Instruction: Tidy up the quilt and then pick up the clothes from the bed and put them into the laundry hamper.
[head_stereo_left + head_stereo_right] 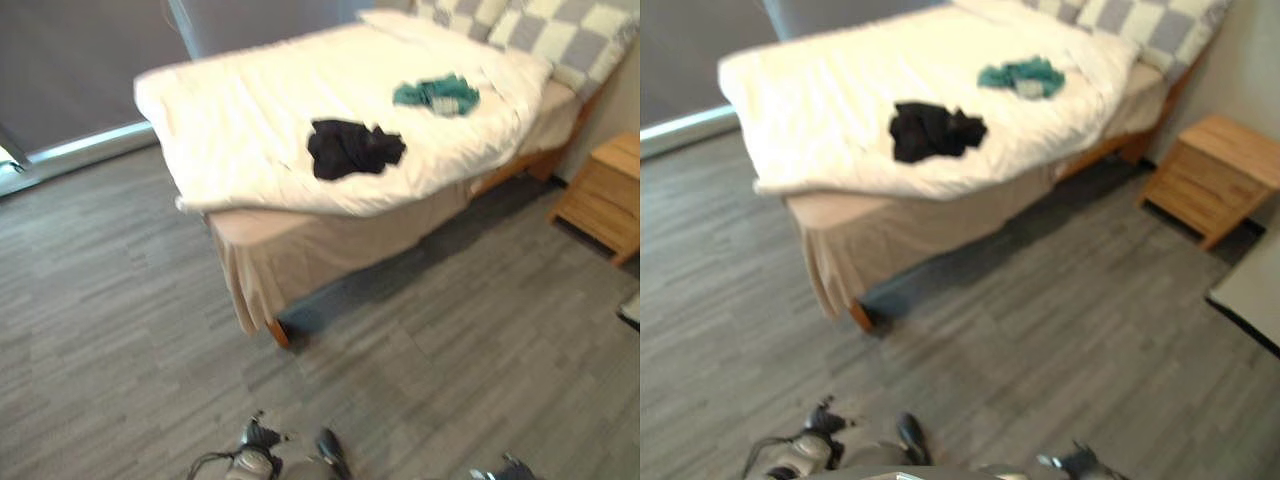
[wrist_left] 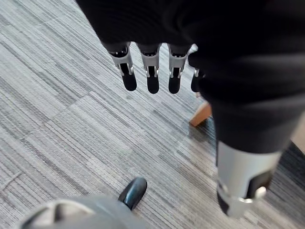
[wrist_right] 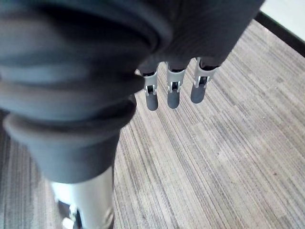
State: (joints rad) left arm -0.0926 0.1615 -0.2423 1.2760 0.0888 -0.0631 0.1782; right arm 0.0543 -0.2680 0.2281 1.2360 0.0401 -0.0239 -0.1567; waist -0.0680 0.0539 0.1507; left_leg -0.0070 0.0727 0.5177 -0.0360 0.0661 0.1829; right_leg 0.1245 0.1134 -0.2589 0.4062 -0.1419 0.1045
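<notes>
Left eye view: bed (image 1: 300,250) fills upper half of frame, white quilt (image 1: 250,120) spread flat over it. Black garment (image 1: 350,148) bunched at frame centre on quilt, teal garment (image 1: 437,94) upper right of it near checkered pillows (image 1: 560,30). Wooden nightstand (image 1: 605,190) at right edge. Left hand (image 2: 152,71) hangs over grey floor (image 1: 120,330), fingers straight, holding nothing. Right hand (image 3: 174,88) same, fingers straight down, empty.
</notes>
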